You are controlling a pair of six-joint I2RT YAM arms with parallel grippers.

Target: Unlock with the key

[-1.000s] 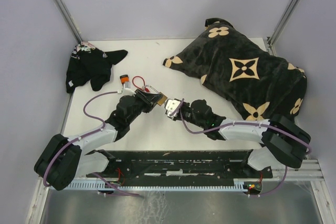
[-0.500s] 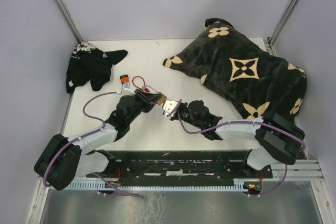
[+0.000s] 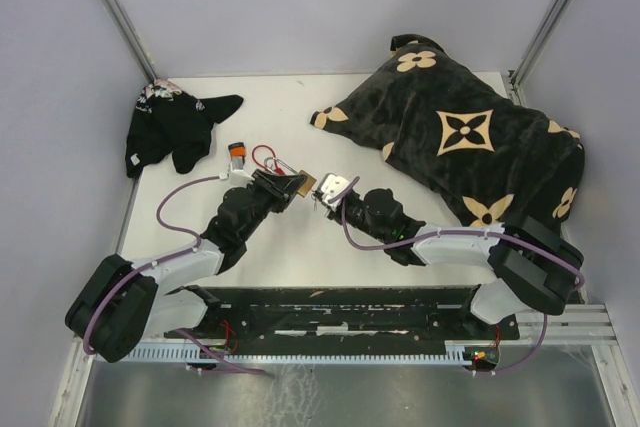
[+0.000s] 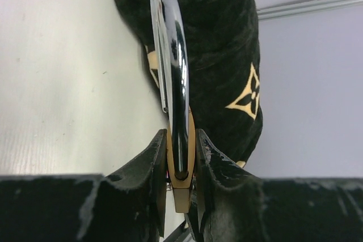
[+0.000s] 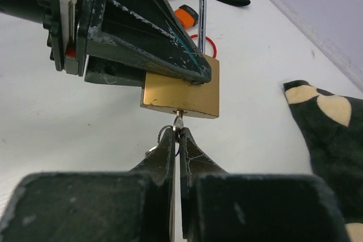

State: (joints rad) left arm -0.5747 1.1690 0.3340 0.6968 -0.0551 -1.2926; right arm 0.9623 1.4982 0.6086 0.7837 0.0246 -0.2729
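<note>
Brass padlock [image 3: 305, 183] is hanging between both grippers in the top view, the left gripper [image 3: 293, 189] clamping it and the right gripper [image 3: 320, 194] meeting it from the opposite side. Left wrist view is showing jaws squeezing the lock body, the shackle [image 4: 172, 55] projecting ahead. Right wrist view is showing nearly closed jaws pinching the key [image 5: 178, 121], which is touching the lock's underside just ahead.

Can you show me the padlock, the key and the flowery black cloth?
padlock [image 5: 180, 96]: right wrist view, on its brass body.
key [image 5: 178, 120]: right wrist view, on its shaft.
flowery black cloth [image 3: 465, 132]: top view, on its middle flower.
</note>
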